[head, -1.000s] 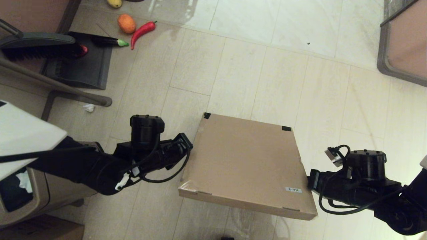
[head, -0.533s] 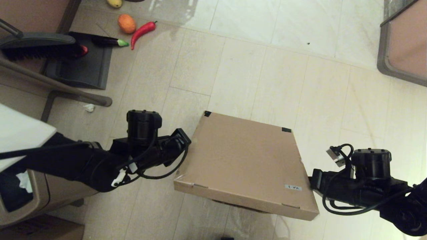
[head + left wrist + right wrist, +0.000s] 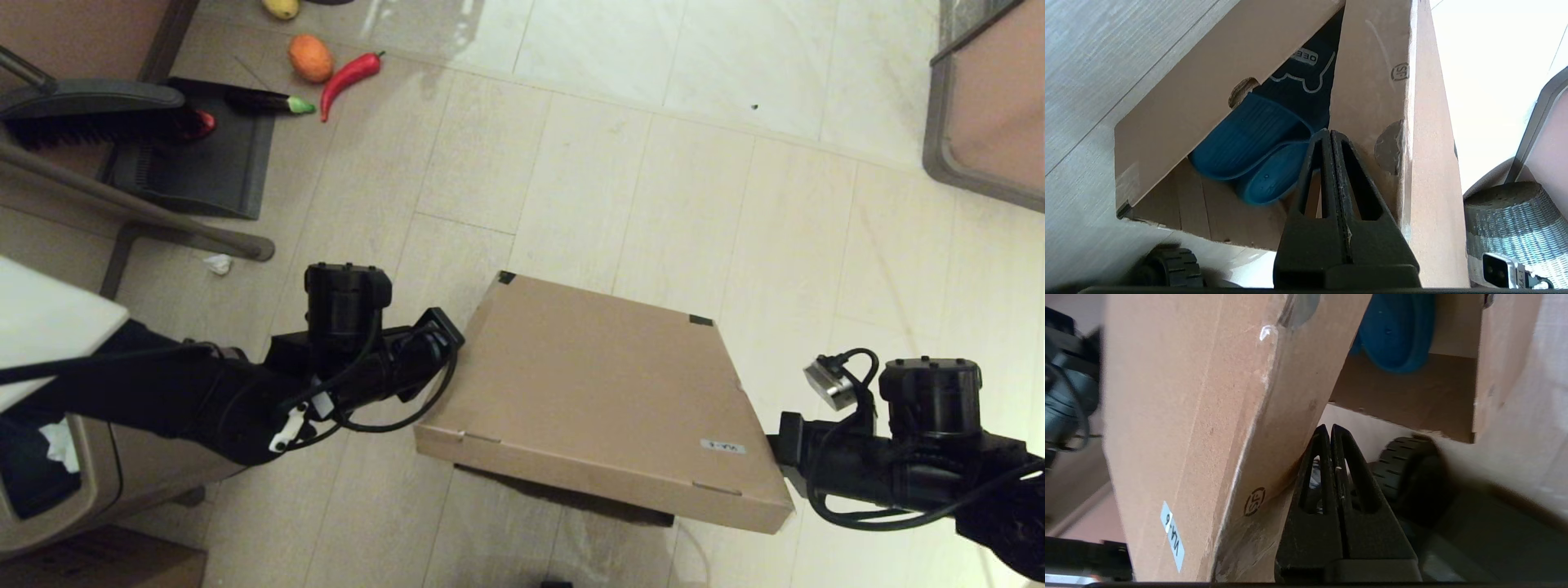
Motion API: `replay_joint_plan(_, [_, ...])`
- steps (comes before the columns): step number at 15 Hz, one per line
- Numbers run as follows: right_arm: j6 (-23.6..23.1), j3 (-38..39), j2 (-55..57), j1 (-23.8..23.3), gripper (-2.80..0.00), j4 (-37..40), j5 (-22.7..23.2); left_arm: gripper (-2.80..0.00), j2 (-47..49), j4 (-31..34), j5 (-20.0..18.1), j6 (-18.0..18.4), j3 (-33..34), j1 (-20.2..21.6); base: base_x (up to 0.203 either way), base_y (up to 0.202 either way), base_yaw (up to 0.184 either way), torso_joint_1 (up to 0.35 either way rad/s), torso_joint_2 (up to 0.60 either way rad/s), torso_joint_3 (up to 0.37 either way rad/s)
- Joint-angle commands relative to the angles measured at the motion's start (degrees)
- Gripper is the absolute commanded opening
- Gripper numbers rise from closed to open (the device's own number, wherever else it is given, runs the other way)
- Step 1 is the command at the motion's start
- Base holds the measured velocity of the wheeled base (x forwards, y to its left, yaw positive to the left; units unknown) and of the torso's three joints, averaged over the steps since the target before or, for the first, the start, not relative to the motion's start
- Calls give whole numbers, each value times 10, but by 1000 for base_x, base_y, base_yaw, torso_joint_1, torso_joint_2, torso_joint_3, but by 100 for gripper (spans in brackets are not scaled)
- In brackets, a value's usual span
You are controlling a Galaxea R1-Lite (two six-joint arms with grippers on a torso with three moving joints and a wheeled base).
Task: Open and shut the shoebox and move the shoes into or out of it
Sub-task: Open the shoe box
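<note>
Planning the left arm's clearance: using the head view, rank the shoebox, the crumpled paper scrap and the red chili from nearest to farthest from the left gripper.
1. shoebox, right beside the left gripper.
2. paper scrap, on the floor further left.
3. red chili, far up the floor.

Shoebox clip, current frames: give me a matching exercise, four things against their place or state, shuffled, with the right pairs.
Things:
1. shoebox lid
2. shoes
3. left hand
4. red chili pepper

Place or state:
A. on the floor beside an orange fruit
B. partly raised, front edge lifted
C. inside the box
D. shut, tips under the lid's side flap

Pairs: 1-B, 2-C, 3-D, 4-A
</note>
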Motion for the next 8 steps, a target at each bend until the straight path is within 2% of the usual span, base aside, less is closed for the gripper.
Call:
replay_joint_plan(1, [16, -2, -9, 0, -280, -4, 3, -280, -1, -2, 1, -3, -3, 4, 0, 0, 0, 0, 0, 0])
replay_joint_plan(8, [99, -2, -47, -4, -280, -5, 10, -280, -1, -2, 27, -2, -24, 34, 0, 0, 0, 0, 0, 0])
